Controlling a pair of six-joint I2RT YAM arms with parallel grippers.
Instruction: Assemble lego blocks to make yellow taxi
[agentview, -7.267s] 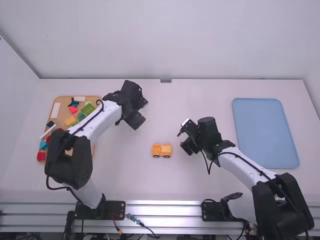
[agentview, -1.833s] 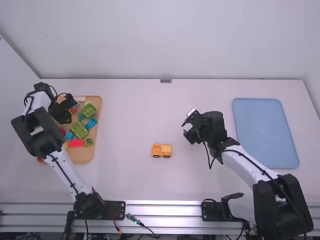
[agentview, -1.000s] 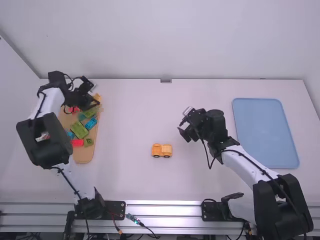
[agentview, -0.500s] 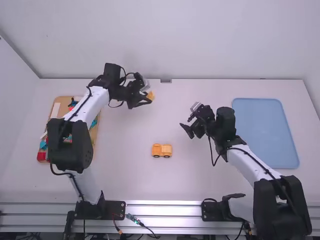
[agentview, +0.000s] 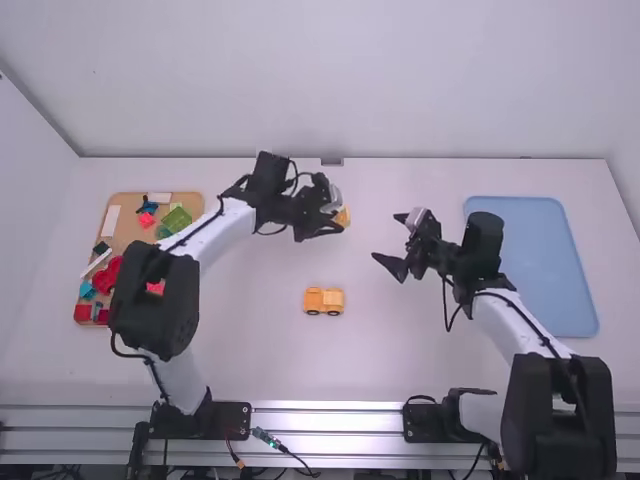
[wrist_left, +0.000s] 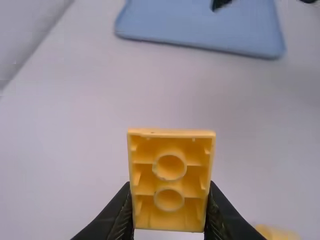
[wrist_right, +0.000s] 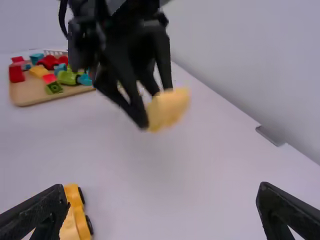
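Left wrist view, yellow block (wrist_left: 170, 187) between fingers (wrist_left: 222, 218)

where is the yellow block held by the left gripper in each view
high view: yellow block just above centre
left wrist view: large, below centre
right wrist view: just above centre
shared landmark: yellow toy car, below centre, bottom edge right of middle, and lower left, respectively

one tray (agentview: 535, 265) | one board (wrist_right: 30, 96) | one yellow car (agentview: 323, 301) | one held block (wrist_left: 170, 186)

The yellow block (wrist_right: 169, 107) blurs in the right wrist view, the truck (wrist_right: 72, 227) cut off
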